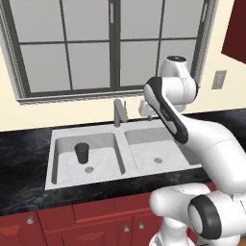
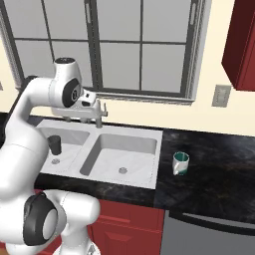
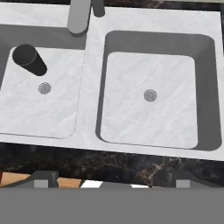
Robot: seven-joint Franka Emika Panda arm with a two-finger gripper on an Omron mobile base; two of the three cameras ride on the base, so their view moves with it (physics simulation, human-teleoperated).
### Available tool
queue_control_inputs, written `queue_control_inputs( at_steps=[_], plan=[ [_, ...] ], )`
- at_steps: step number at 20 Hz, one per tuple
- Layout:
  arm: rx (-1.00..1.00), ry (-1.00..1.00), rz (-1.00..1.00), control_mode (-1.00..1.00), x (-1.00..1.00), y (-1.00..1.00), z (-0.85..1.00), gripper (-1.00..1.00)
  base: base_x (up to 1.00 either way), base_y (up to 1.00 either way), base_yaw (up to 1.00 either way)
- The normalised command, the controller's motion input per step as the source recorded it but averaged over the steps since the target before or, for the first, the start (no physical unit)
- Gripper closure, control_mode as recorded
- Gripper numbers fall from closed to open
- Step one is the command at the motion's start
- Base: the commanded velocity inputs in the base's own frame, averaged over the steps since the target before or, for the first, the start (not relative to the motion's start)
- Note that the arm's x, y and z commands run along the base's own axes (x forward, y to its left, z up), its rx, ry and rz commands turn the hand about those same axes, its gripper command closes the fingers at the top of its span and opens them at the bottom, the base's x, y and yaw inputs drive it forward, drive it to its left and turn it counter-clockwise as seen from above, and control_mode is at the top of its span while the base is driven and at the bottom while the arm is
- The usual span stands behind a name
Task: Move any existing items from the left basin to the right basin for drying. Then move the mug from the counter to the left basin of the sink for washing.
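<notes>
- While the hand is held high above the sink (image 1: 50,158), its fingers (image 3: 43,179) are seen only as two dark tips at the bottom of the hand view, set wide apart with nothing between them, so they are taken to be open.
- One dark grey tumbler (image 1: 81,152) is counted; it stands upright in the left basin (image 1: 103,166), just behind the round drain hole.
- Two basins are counted, each with one drain hole; the right basin (image 1: 144,156) holds nothing.
- One white mug (image 2: 181,163) with a teal-green interior is seen upright on the black table (image 2: 214,164), to the right of the sink and well apart from the tumbler.
- One grey faucet (image 1: 118,112) is set upright behind the divider between the basins.
- One wall outlet plate (image 2: 220,95) is seen above the table, right of the window (image 2: 139,45).
- No brand, label or writing can be read on any of these things.
</notes>
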Motion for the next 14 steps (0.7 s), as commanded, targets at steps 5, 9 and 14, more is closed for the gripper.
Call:
queue_control_inputs(
  at_steps=[5,9,14],
  plan=[
    [-0.01,0.00,0.00,-1.00,-0.05,0.36,0.00,-1.00,0.00,0.00,0.00],
    [0.00,0.00,0.00,-1.00,-0.05,0.34,0.00,-1.00,0.00,0.00,0.00],
    [0.00,0.00,0.00,-1.00,-0.13,0.34,0.00,-1.00,0.00,0.00,0.00]
  ],
)
